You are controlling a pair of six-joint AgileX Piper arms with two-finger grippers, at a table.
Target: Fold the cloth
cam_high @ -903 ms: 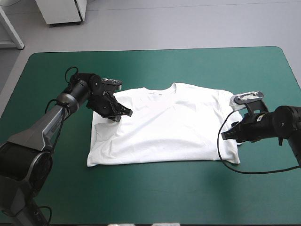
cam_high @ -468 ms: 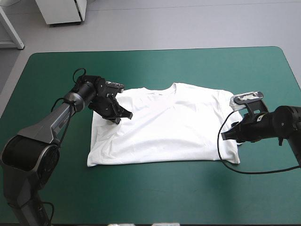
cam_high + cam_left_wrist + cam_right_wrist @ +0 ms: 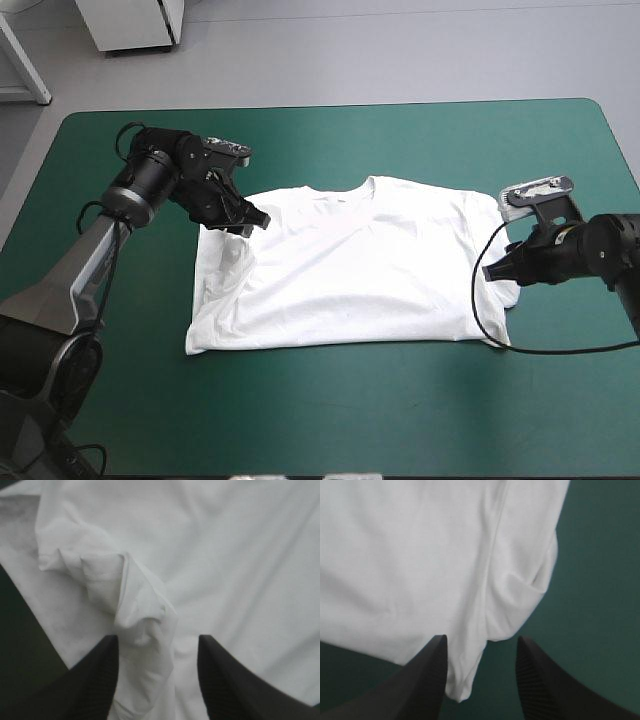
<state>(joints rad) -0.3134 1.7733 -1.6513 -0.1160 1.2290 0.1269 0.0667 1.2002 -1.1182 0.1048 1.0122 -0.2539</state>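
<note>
The teal-green table (image 3: 350, 140) has rounded far corners and sits in even light. Beyond it runs a plain grey floor (image 3: 420, 50). A white cabinet (image 3: 130, 22) stands far left, with a white frame leg (image 3: 25, 62) near it.

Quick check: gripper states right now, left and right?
Left gripper: open, above a bunched fold of the T-shirt.
Right gripper: open, above the T-shirt's edge.

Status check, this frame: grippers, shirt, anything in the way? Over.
Left gripper open, above a bunched fold. Right gripper open above the T-shirt's right edge. T-shirt spread flat. No obstruction in view.
</note>
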